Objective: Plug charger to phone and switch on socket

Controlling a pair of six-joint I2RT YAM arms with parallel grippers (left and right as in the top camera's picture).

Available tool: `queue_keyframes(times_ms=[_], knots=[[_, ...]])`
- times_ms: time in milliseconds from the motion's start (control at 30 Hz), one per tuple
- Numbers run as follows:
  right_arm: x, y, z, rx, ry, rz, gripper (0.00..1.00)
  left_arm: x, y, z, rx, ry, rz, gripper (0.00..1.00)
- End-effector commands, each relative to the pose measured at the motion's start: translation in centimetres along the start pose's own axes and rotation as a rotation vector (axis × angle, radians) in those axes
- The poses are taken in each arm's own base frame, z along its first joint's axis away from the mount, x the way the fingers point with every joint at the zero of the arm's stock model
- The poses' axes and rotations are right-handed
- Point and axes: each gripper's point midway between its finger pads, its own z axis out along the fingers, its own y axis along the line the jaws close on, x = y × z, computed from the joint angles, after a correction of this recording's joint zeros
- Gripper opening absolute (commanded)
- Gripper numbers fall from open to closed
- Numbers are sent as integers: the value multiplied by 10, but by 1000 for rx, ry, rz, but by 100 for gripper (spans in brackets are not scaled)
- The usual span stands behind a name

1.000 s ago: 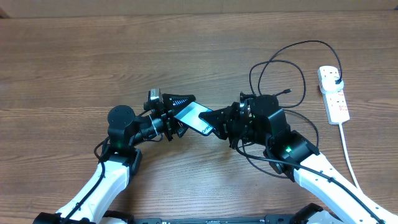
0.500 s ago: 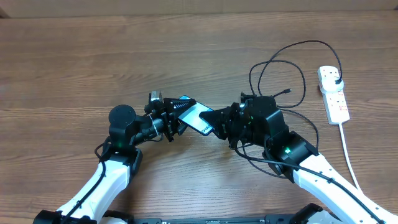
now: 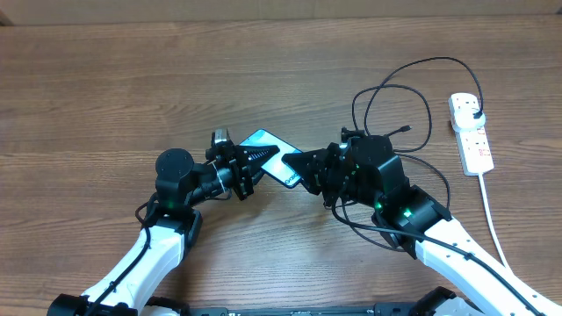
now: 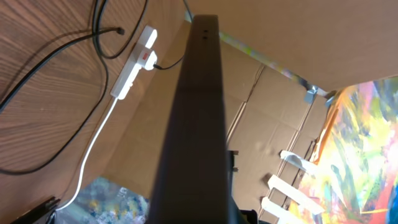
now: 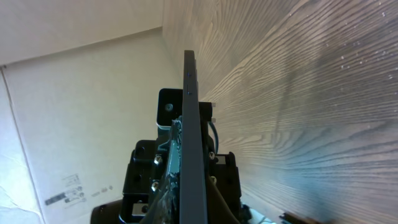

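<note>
Phone (image 3: 263, 140) sits clamped between both grippers over the middle of the table: the left gripper (image 3: 258, 157) is closed on its left end and the right gripper (image 3: 300, 165) on its right. This looks like a handover or steadying step before plugging in. Next, one arm should let go and fetch the charger (image 3: 420, 63) tip (image 3: 406, 129), which lies loose toward the right edge near the socket (image 3: 474, 145). The fingers hide the phone's port, and both wrist views show only its thin edge. The phone is clear of the wood; how the switches stand, I cannot tell.
</note>
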Motion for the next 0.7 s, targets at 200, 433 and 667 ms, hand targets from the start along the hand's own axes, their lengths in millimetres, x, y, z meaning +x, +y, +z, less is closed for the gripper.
queue_keyframes(times_ms=[200,433,667], knots=[[-14,-4,0,26,-76,-223,20,7,-6,0,7,25,21,4],[-50,-3,-7,90,-280,-527,50,-3,25,-2,-104,-10,1,4],[-90,-25,-26,273,-462,-649,64,-6,51,-6,-196,-14,29,4]])
